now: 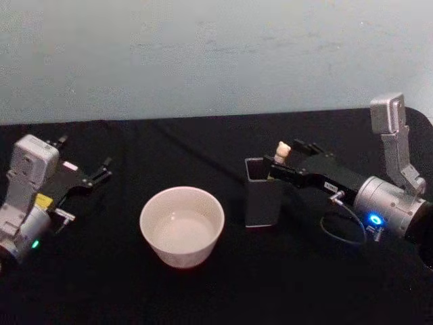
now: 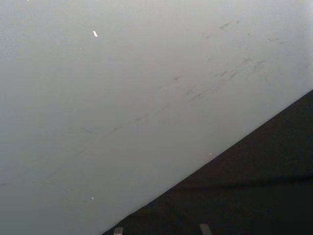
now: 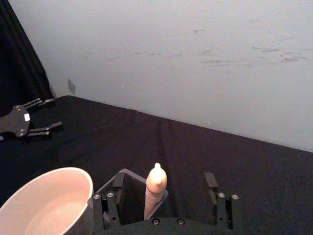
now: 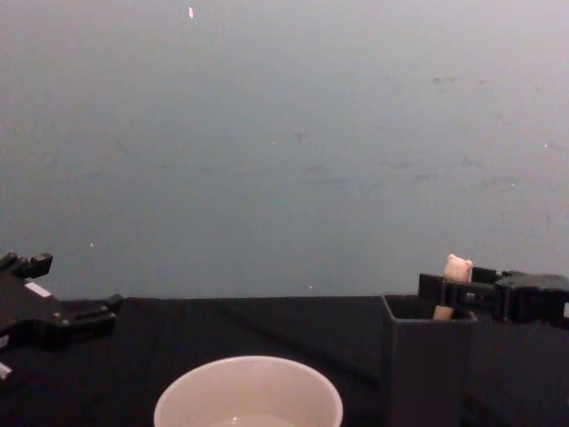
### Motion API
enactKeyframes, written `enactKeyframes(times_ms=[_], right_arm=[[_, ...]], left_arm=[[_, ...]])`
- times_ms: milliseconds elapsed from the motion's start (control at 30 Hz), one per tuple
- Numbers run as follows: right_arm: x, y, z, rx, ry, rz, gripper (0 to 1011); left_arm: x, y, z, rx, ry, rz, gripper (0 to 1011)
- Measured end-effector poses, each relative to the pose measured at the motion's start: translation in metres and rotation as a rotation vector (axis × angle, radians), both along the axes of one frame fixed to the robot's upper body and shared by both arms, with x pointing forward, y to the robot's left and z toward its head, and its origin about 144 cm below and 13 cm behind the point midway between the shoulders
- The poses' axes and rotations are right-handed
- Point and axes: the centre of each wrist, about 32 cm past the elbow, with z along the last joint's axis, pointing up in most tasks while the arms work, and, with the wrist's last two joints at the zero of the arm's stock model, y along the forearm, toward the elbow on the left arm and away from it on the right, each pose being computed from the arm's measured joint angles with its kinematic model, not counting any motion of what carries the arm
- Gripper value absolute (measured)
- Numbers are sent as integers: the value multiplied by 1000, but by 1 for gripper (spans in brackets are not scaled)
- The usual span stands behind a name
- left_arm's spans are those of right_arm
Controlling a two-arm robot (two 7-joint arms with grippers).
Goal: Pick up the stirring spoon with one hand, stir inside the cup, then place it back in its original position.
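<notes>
— Currently, which arm do I assign to the pick?

— The right. I read the right gripper (image 1: 292, 160) at the dark grey holder (image 1: 262, 196), which sits just to the right of the cup (image 1: 181, 225). The left gripper (image 1: 81, 157) is parked well apart at the far left of the table (image 1: 223, 298), fingers spread, holding nothing.

— State the spoon's position and axis.

— The stirring spoon (image 3: 155, 188) stands in the holder, long axis near upright, bear head on top and clear of the holder's rim. Its bowl is hidden inside.

— Finger state on the right?

— Spread. The fingers (image 3: 211, 180) straddle the handle, one on each side, and I see no contact. The handle sits off-centre in the gap, closer to one finger than the other.

— What does the next move depend on?

— In my judgement, on that offset. Closing across the upright handle should pinch it below the bear head. The nearer finger will probably meet it first and may tip the spoon against the holder wall. After that comes a straight lift, then a short carry left to the cup.
</notes>
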Motion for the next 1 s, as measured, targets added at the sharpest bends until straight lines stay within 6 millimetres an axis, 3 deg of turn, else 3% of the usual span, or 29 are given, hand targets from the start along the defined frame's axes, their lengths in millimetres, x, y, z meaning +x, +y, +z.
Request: enactKeyframes(times_ms=[800,1000], right_arm=[[0,1,0,2,-1,-2,1000],[0,1,0,2,-1,-2,868]], left_arm=[[0,0,0,0,0,0,1001],[0,0,0,0,0,0,1001]])
